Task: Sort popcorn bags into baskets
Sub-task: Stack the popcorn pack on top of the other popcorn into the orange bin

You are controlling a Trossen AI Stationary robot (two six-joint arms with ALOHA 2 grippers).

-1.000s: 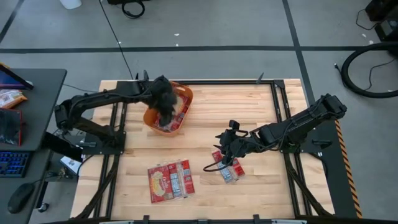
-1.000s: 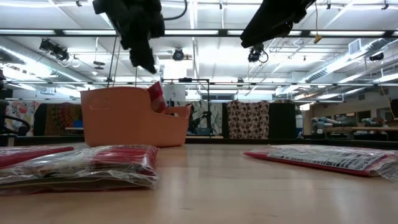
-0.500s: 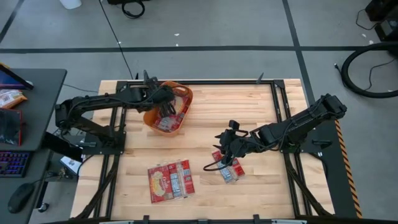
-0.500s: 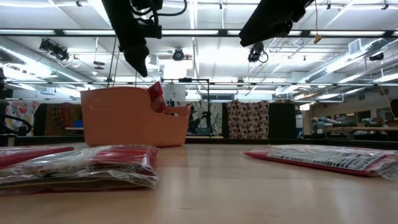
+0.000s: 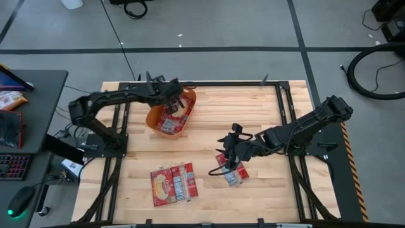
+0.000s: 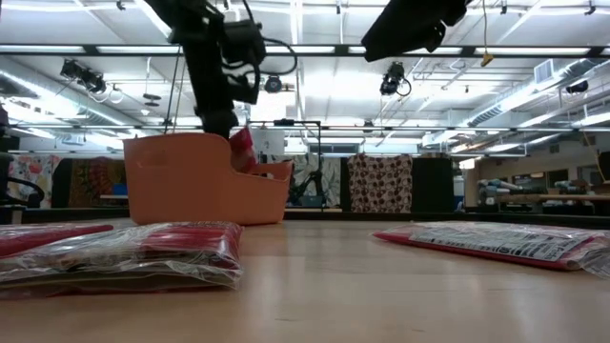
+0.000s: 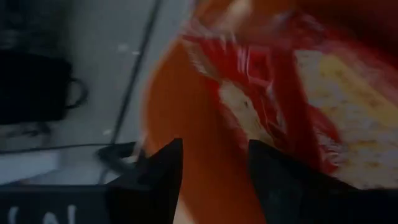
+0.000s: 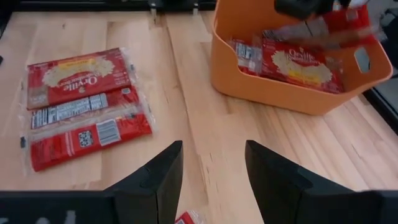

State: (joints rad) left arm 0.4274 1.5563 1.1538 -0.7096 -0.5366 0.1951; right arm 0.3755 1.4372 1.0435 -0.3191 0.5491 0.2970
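Note:
The orange basket (image 5: 154, 118) stands on the table's far left part with several red popcorn bags (image 5: 169, 119) lying in it; one bag (image 6: 240, 149) sticks up above its rim. My left gripper (image 5: 176, 96) hangs open over the basket's far end, looking down at the bags (image 7: 292, 93). A group of bags (image 5: 172, 183) lies flat near the table's near edge, and a smaller pile (image 5: 231, 171) lies right of it. My right gripper (image 5: 229, 152) is open high above that smaller pile, touching nothing.
Bare wood lies between the basket (image 8: 292, 93) and the flat bags (image 8: 81, 102). A dark metal frame runs along the table's sides (image 5: 285, 114). A desk with a keyboard and mouse (image 5: 12, 164) stands left of the table.
My left gripper has turned about its wrist above the basket and sunk lower toward the basket's rim, shifting slightly toward the far edge. The bags and my right arm have kept still.

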